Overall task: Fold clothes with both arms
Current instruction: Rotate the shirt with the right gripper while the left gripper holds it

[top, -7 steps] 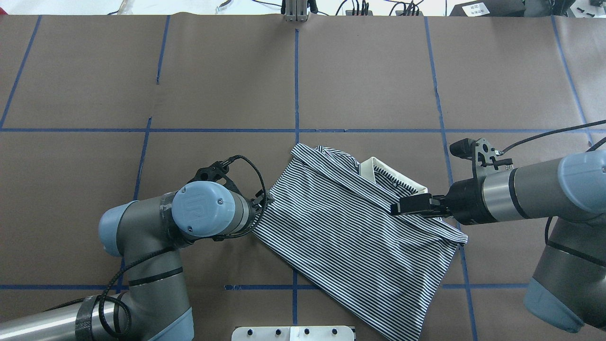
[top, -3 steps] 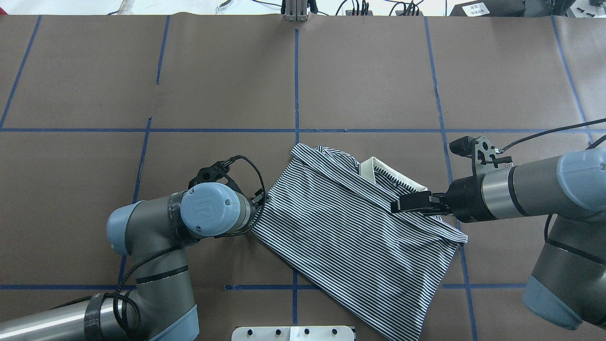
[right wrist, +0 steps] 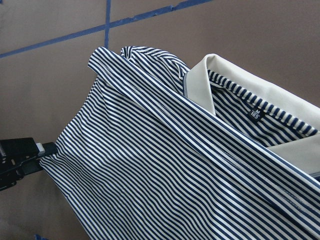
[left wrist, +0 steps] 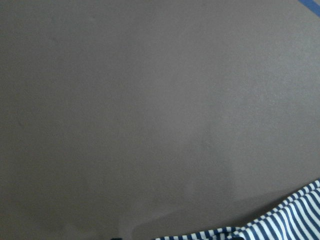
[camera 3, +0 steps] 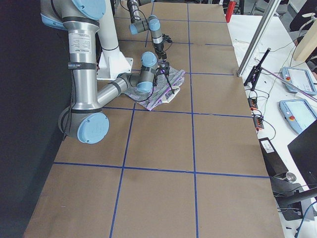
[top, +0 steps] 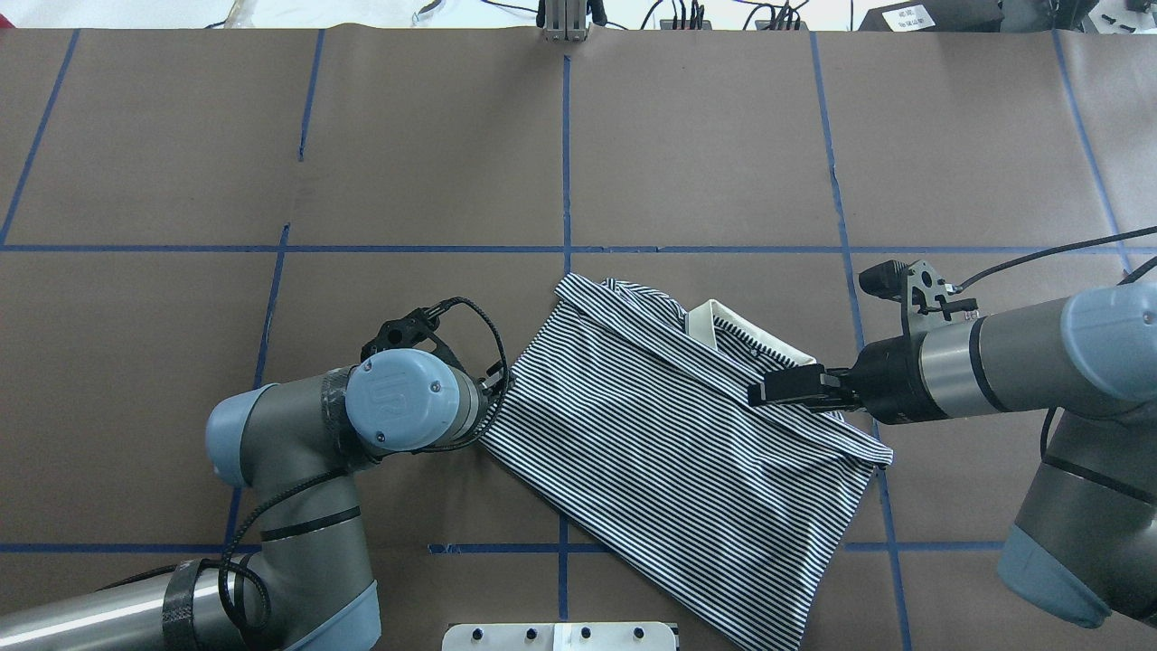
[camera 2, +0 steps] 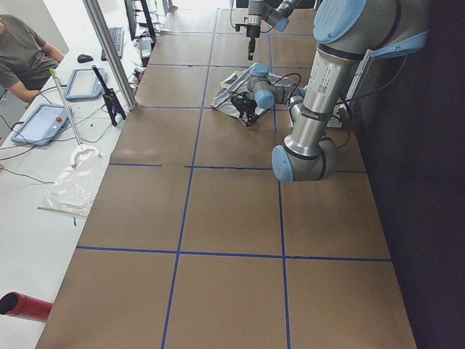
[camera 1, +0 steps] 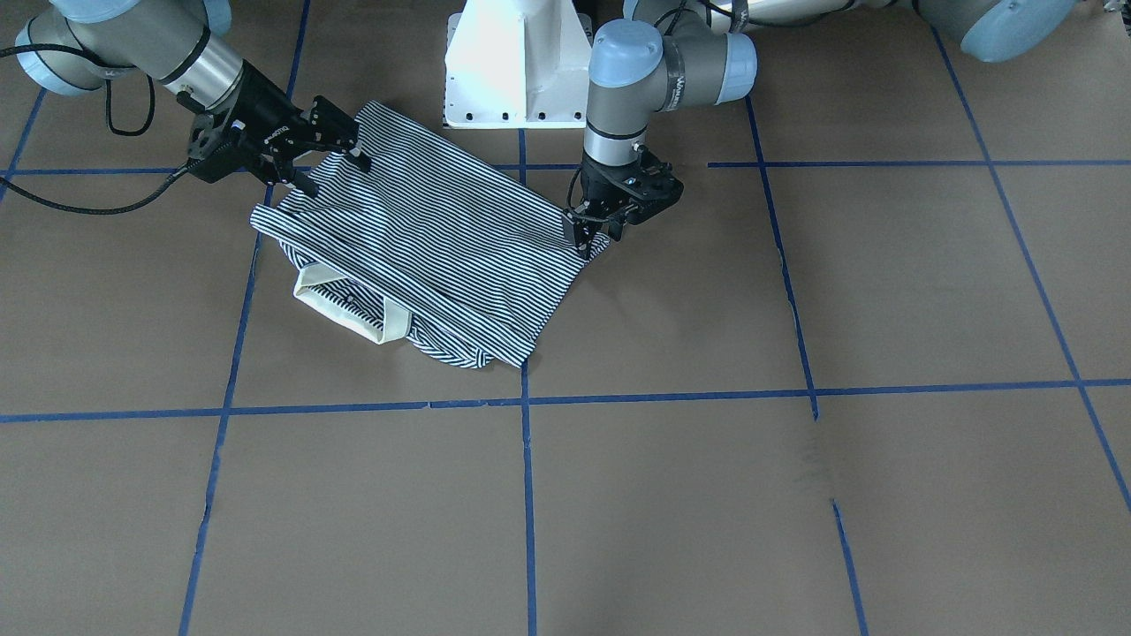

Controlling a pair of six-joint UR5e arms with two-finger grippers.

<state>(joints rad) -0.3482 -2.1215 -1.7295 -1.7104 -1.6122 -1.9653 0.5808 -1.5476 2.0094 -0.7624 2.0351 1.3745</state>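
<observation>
Polo shirt [top: 669, 470] corner about to be pinched by left end effector [camera 1: 593, 237].

Lying slantwise on the worktop [top: 434, 136], just ahead of the pedestal base [camera 1: 517, 62]: the shirt [top: 669, 470], overlapping the middle tape line [top: 566, 154] and spreading mostly to its right. Sitting at the shirt's far right side: the collar [right wrist: 200, 82], partly tucked under a folded-over layer. Reaching in from the right: the right arm [top: 976, 371], jaws standing at the fold just beside the collar. Coming in from the left: the left arm [top: 298, 443], jaws touching the shirt's left corner.
</observation>
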